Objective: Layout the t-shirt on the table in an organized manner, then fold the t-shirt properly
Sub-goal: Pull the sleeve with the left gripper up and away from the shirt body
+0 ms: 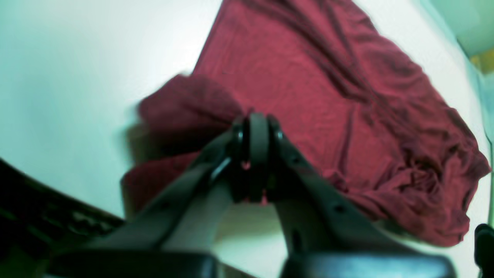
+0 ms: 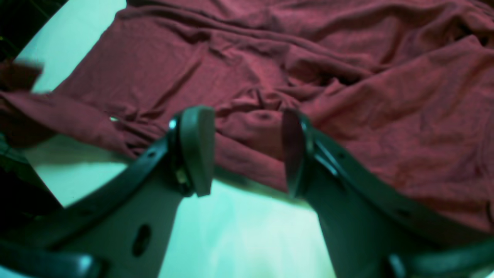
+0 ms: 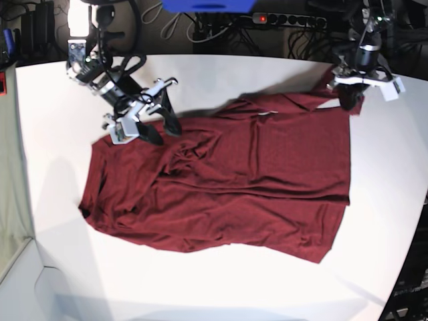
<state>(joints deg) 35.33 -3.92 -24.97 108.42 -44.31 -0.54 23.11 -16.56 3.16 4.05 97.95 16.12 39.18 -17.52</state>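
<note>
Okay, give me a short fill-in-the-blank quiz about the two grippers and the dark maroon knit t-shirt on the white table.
1. The left gripper is ____ on a fold of the dark maroon knit t-shirt.
2. The right gripper has its jaws ____.
3. The t-shirt lies on the smooth ____ table.

Missing words: shut; open; white

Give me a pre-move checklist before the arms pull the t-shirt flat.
1. Left gripper shut on the t-shirt: ok, fabric pinched at its far corner.
2. Right gripper has cloth: not ok, jaws open above the edge.
3. T-shirt fully on the table: not ok, far corner held up.
4. T-shirt laid flat: not ok, wrinkled, bunched near the right gripper.
5. Sleeves spread: cannot tell.
</note>
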